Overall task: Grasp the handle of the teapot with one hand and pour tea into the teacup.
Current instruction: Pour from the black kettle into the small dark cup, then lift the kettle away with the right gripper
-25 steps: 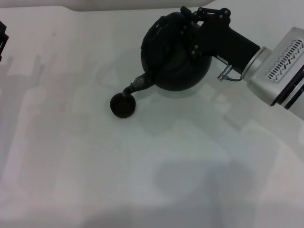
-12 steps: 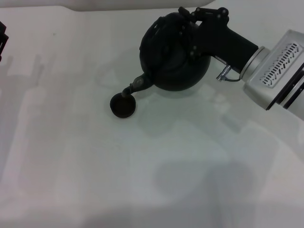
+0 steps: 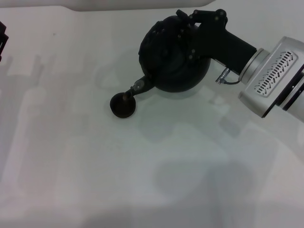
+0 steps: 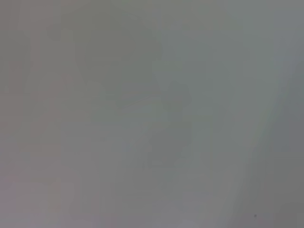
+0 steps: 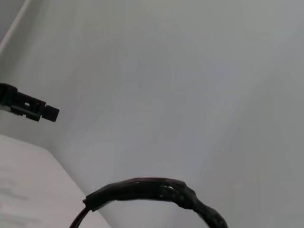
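Observation:
The black round teapot (image 3: 172, 59) hangs tilted above the table, its spout (image 3: 137, 86) pointing down over the small dark teacup (image 3: 123, 106). The spout tip sits just over the cup's rim. My right gripper (image 3: 189, 22) is shut on the handle at the pot's top, where black blends with black. In the right wrist view the handle (image 5: 152, 186) shows as a dark wrapped arc. My left gripper (image 3: 2, 40) is parked at the far left edge, also seen far off as the left gripper (image 5: 29, 107) in the right wrist view.
The white table (image 3: 142, 171) stretches around the cup, with soft shadows on it. The left wrist view holds only a plain grey surface (image 4: 152, 114). The table's far edge (image 3: 71, 8) runs along the back.
My right arm has shifted slightly left with the teapot, and the spout has dipped a little closer to the teacup. The cup has stayed put.

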Controlling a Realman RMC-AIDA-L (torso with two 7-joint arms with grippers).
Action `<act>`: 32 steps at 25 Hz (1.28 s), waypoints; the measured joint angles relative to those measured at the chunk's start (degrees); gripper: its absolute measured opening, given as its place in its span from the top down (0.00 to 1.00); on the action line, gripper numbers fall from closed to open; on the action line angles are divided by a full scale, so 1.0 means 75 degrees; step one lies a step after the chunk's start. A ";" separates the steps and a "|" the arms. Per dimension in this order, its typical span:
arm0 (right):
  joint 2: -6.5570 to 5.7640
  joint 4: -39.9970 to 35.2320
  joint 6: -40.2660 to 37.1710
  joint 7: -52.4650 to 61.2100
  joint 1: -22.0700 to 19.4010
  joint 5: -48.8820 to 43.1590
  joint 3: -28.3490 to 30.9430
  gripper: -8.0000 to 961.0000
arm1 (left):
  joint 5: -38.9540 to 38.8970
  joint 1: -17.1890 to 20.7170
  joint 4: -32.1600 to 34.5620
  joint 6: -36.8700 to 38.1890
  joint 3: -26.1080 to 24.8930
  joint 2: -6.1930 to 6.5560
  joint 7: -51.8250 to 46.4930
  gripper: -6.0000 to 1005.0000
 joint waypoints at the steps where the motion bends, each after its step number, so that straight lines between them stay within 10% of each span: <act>1: 0.0000 0.0000 -0.0001 -0.0012 -0.0001 0.0003 0.0000 0.85 | -0.0001 0.0000 -0.0001 0.0000 0.0000 0.0000 0.0001 0.20; 32: 0.0012 -0.0214 0.0025 -0.0906 0.0015 0.0038 0.0005 0.86 | -0.0002 0.0000 0.0000 -0.0012 0.0000 0.0000 -0.0105 0.20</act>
